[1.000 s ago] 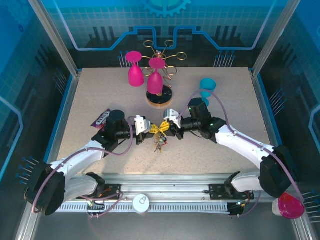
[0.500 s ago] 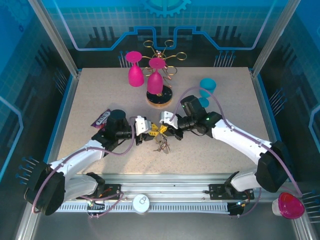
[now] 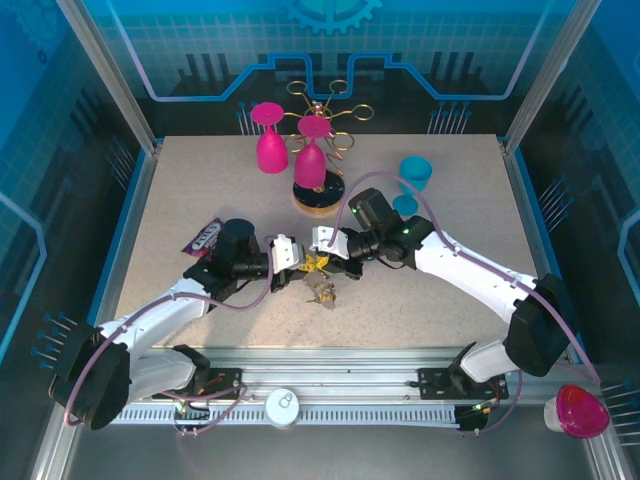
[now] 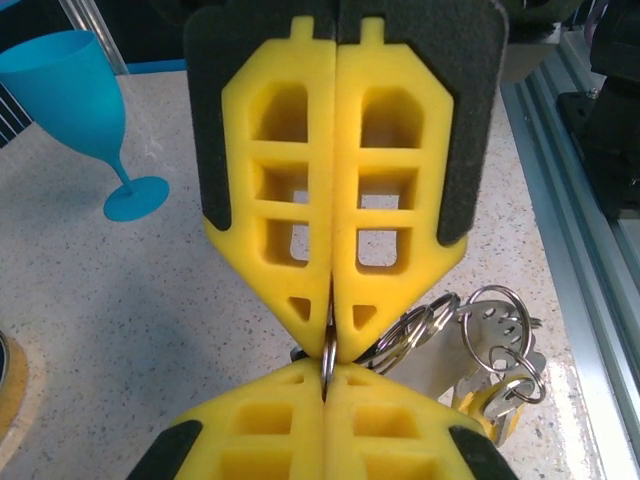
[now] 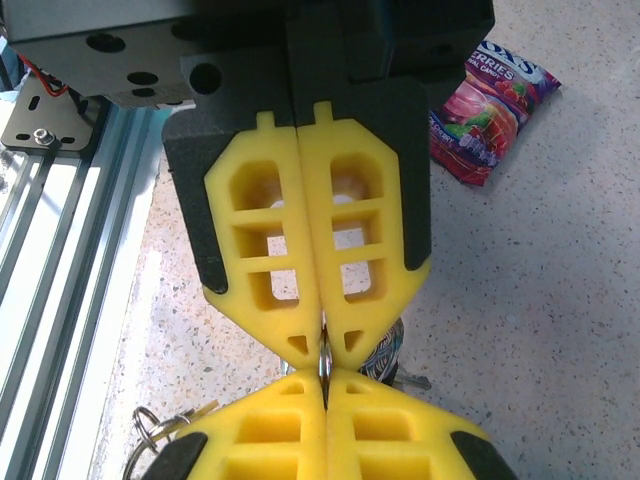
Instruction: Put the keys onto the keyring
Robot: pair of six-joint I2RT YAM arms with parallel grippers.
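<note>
We saw left pincer (image 4: 327, 375) and right pincer (image 5: 324, 382) both pinching the keyring (image 4: 327, 352); we judged a firm, steady hold best for threading keys (image 4: 497, 345).

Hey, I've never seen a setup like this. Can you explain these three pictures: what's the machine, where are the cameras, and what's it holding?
These are two robot arms bolted to the near edge of a table. One picture looks down from above. The other two come from a camera on each wrist, so each arm sees its own yellow pads at the bottom and the other arm's pads facing it. The left gripper and right gripper meet tip to tip, both shut on a thin metal keyring, with a bunch of keys beside it. Also on the table are pink glasses by a glass rack, a blue glass and a sweets packet.
</note>
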